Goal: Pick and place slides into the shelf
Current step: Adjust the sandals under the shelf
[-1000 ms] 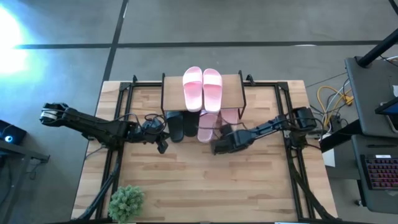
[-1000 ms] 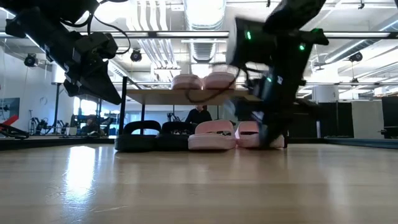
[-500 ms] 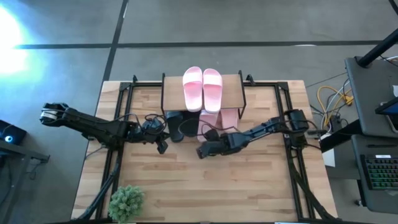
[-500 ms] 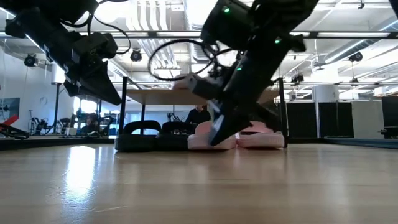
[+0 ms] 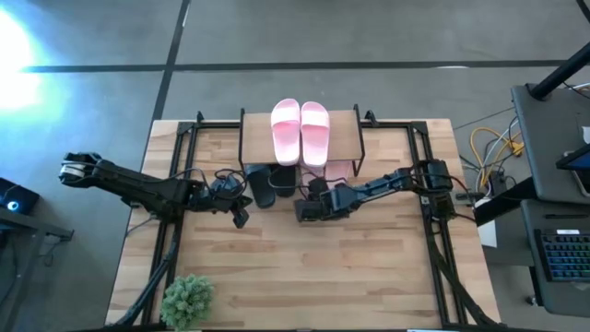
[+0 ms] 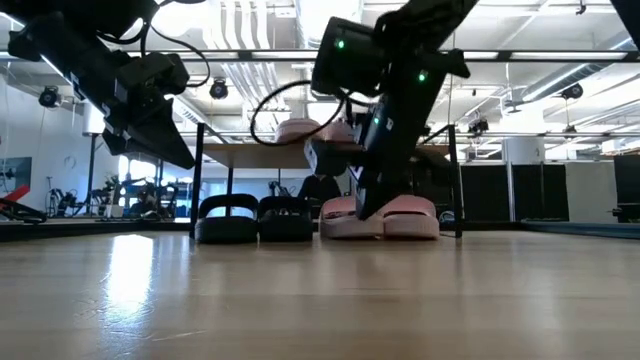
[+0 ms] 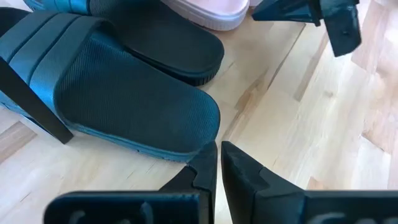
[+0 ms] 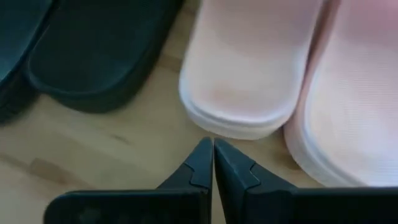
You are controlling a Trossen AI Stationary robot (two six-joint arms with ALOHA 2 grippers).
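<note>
Six slides sat at the low wooden-topped shelf (image 5: pixel 346 138), both hands empty.

Two pale pink foam slides (image 5: pixel 300 131) lay on top; two black slides (image 6: pixel 255 219) and two more pink ones (image 6: pixel 380 217) underneath. Right hand (image 8: pixel 213 163) was closed just before the pink heels; left hand (image 7: pixel 218 165) nearly closed beside the black pair on the desk (image 5: pixel 304 277).

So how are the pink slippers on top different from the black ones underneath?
The pink pair on top is pale pink; the black pair is black. The pink pair lies on the shelf top board; the black pair sits on the table under it. The closed left gripper points at the black pair. Both pairs lie side by side, each sandal with one wide strap.
</note>
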